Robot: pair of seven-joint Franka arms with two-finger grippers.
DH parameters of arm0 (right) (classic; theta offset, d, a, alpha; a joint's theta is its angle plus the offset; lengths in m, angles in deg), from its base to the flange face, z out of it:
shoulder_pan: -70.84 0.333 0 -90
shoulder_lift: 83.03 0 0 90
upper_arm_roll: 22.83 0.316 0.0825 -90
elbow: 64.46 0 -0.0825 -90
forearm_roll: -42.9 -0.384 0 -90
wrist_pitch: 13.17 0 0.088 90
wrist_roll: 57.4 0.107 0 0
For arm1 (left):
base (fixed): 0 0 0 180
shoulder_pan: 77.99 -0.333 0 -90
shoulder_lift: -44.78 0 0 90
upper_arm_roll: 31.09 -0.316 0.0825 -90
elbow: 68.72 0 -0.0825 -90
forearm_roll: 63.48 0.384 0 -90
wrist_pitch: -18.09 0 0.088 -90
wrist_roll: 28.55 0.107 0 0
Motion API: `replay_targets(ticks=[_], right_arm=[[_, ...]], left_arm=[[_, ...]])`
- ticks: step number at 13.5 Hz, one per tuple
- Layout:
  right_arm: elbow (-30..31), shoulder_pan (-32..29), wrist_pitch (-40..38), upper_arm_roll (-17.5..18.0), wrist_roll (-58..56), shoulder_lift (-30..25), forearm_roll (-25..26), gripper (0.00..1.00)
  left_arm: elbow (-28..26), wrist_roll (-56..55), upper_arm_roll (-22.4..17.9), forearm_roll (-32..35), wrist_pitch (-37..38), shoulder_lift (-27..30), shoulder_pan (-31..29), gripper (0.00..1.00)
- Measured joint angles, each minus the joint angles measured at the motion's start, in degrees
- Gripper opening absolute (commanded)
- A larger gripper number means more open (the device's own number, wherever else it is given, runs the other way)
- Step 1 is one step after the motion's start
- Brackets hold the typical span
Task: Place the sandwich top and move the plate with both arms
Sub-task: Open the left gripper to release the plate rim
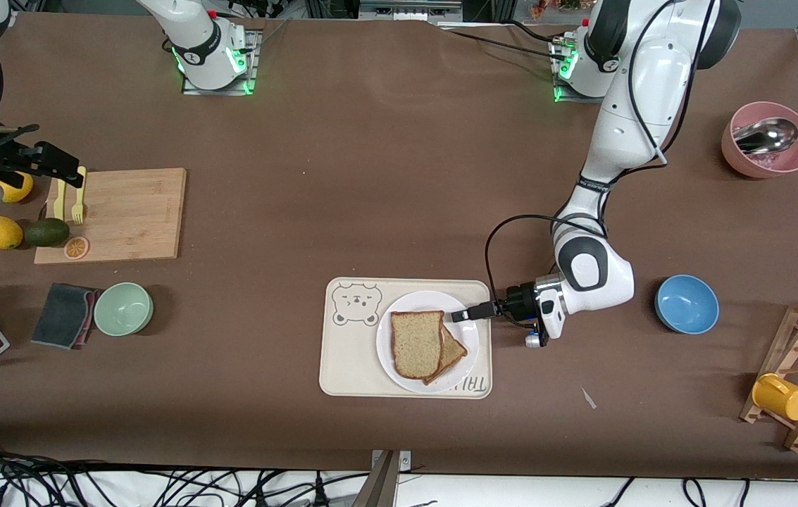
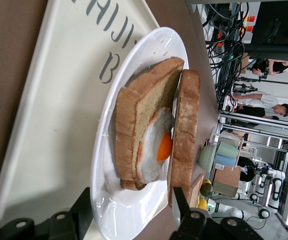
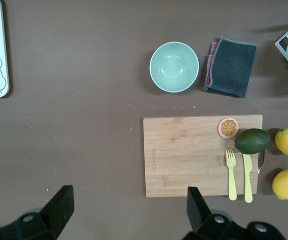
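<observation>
While the brown tabletop [image 1: 384, 176] spreads under everything, we see the left arm [image 1: 641, 98] reaching down from its base to the cream bear-print tray [image 1: 349, 352], which lies toward the front camera near the middle. On that tray sits the white plate [image 1: 399, 370], and on the plate the sandwich top [image 1: 416, 341] lies over a lower slice, set a little askew so a corner of the lower slice pokes out toward the left arm's end. In the left wrist view we see the sandwich top [image 2: 184, 130] lifted on the end effector's side, leaving a wedge of gap through which the fried egg [image 2: 156, 147] shows on the lower slice [image 2: 134, 125]. The left end effector [image 1: 465, 315] sits at the plate's rim, its fingers [image 2: 79, 215] standing apart, one close by the sandwich top's edge and the other low beside the plate; whether either one touches anything we cannot tell, and they clamp nothing. The right arm waits at its own end of the tabletop, its right end effector [image 1: 53, 163] over the edge of the wooden cutting board [image 1: 124, 211], fingers [image 3: 59, 205] spread wide and empty. On the board lie a yellow fork [image 3: 230, 172] and knife [image 3: 247, 177], with an avocado [image 3: 252, 141] and an orange slice [image 3: 228, 127] at its edge.
</observation>
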State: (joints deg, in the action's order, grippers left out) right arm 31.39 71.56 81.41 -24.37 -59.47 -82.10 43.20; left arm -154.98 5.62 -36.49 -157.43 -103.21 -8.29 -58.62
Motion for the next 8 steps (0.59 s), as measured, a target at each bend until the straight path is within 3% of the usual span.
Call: replay_targets(ticks=[8], right_arm=[[-0.01, 0.0, 0.0, 0.04, 0.0, 0.0, -0.01, 1.0]], left_arm=[[-6.82, -0.09, -0.49, 6.86, 0.07, 6.59, -2.65, 0.7]])
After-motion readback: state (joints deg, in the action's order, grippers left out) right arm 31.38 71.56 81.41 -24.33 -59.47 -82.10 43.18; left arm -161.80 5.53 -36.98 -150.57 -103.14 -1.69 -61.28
